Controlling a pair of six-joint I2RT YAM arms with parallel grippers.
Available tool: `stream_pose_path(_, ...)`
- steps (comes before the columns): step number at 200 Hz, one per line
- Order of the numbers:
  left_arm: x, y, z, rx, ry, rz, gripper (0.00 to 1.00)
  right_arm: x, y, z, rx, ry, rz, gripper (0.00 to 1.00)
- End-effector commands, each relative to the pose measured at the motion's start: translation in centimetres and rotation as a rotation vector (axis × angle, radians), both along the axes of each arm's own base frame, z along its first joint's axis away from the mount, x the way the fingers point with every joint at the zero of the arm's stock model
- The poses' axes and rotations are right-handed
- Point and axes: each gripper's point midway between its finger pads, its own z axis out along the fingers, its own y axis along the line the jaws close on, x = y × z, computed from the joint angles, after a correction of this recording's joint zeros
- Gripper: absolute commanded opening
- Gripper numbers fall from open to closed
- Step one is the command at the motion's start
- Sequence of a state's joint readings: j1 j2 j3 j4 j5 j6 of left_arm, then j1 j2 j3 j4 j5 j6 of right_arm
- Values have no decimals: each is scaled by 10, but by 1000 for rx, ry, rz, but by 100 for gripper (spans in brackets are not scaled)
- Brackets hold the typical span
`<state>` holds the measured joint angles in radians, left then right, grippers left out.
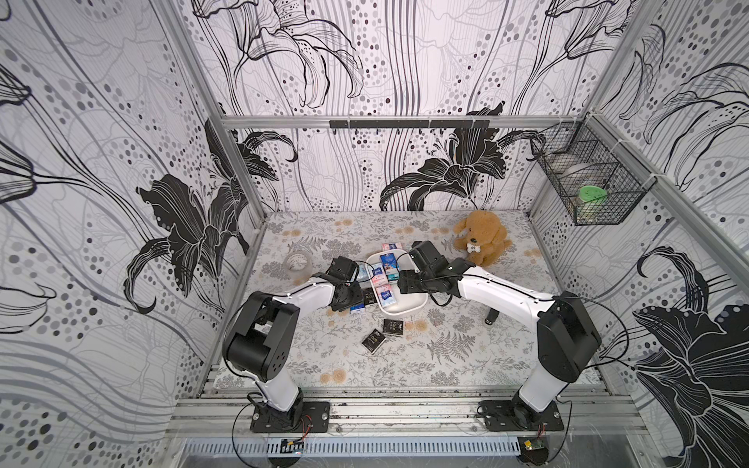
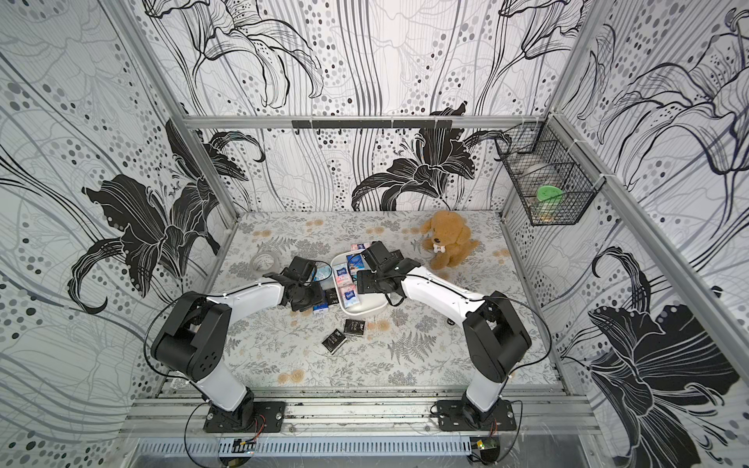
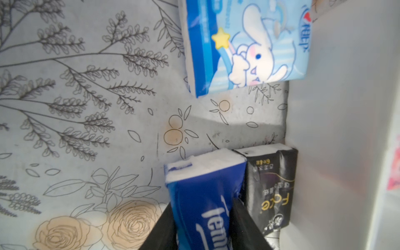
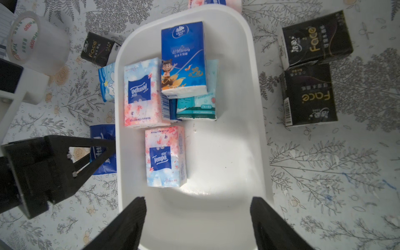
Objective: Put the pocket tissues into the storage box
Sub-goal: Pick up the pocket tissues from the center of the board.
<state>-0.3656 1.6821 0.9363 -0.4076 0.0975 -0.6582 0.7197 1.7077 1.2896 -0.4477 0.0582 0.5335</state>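
**White box (image 4: 216, 155) part-filled, dark blue packet (image 3: 194, 184) pinched just outside it**

Biggest thing first: the box lies mid-table, several packets (image 4: 184, 56) crowded in its far half, the end nearer my bases bare. My right gripper (image 4: 198, 207) hangs over that bare end, jaws wide, nothing between them. My left gripper (image 3: 202, 211) is down outside the box wall, jaws closed on either side of the dark blue packet; whether it is clear of the cloth (image 3: 75, 108), I can't tell. A black packet (image 3: 270, 188) stands just beside it, against the wall. So, as I judge it: lift straight up so the black one isn't dragged, clear the rim, cross to the bare end, lay it flat. Squeeze gently; it's soft. My right arm should give way.

Now the lettering: "Tempo" on my packet and on two pink packets (image 4: 165, 155) in the box; "Face" in gold on the black ones; "YuPin BOPP" round the tape roll (image 4: 49, 45).
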Motion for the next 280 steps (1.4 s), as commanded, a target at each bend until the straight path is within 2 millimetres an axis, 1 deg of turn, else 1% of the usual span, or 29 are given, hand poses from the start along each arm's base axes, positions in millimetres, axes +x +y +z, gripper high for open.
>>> stream_pose_path(1,-6,6,-9,38,18,-5,33,-4,-7,8,-16,-12,-13,81)
stream_pose_path(14,-6,8,-1,42,6,-3,29,-3,-7,9,-16,-15,-15,81)
stream_pose_path(33,-9,10,12,47,-15,-5,28,-2,-7,10,-16,-17,-17,82)
stream_pose_path(64,-12,13,45,31,-76,2,28,-1,-6,12,-12,-20,-15,81)
stream_pose_path(87,-13,11,69,-9,-122,8,28,1,-3,16,-5,-26,-13,81)
stream_pose_path(107,-12,0,88,-88,-159,14,28,3,-2,16,-3,-26,-14,81)
stream_pose_path(123,-12,-10,99,-154,-180,21,29,4,-2,15,-1,-24,-20,81)
stream_pose_path(141,-10,-27,111,-214,-207,13,29,5,-5,14,3,-22,-42,81)
stream_pose_path(153,-9,-42,116,-241,-217,-4,29,5,-10,14,7,-18,-61,81)
stream_pose_path(172,-7,-67,120,-269,-221,-35,29,5,-18,8,7,-2,-91,81)
stream_pose_path(173,-7,-68,120,-270,-222,-37,29,5,-19,13,15,-11,-92,81)
stream_pose_path(176,-7,-72,120,-272,-221,-45,29,4,-21,17,25,-17,-99,81)
stream_pose_path(191,-6,-90,119,-277,-222,-69,29,4,-32,18,38,-16,-132,81)
stream_pose_path(211,-3,-106,114,-269,-217,-91,29,1,-49,17,66,-8,-178,81)
stream_pose_path(228,1,-112,107,-243,-212,-98,29,-1,-63,17,91,-10,-216,81)
stream_pose_path(252,6,-109,91,-194,-196,-80,29,-5,-79,18,102,-15,-251,81)
stream_pose_path(264,9,-107,84,-177,-191,-68,29,-7,-84,17,103,-16,-259,81)
stream_pose_path(280,12,-107,74,-158,-179,-58,29,-10,-85,16,103,-13,-254,81)
